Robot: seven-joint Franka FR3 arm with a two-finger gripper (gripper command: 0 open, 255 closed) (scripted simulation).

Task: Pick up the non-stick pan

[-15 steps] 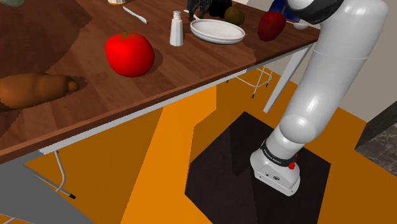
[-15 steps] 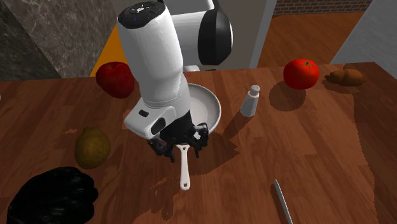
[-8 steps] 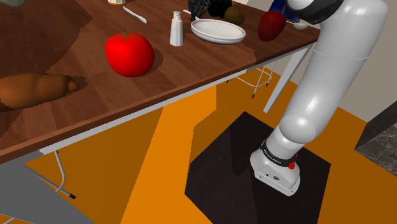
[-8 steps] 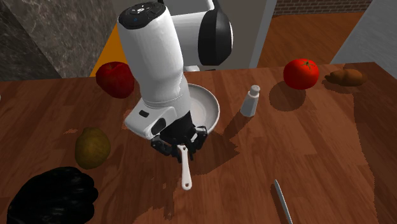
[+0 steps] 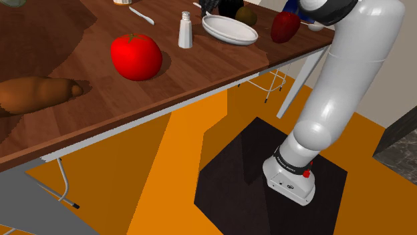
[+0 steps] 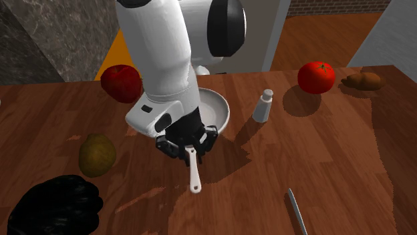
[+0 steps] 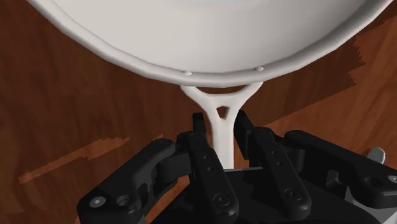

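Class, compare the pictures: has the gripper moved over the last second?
Yes: in the second exterior view the gripper, shut on the pan, has shifted slightly upward, away from the knife.

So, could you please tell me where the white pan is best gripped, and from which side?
Take the pan by its handle, just behind the forked root, coming down from above. The handle juts out level, slim and straight, so the end effector's fingers close on its two sides, as here.
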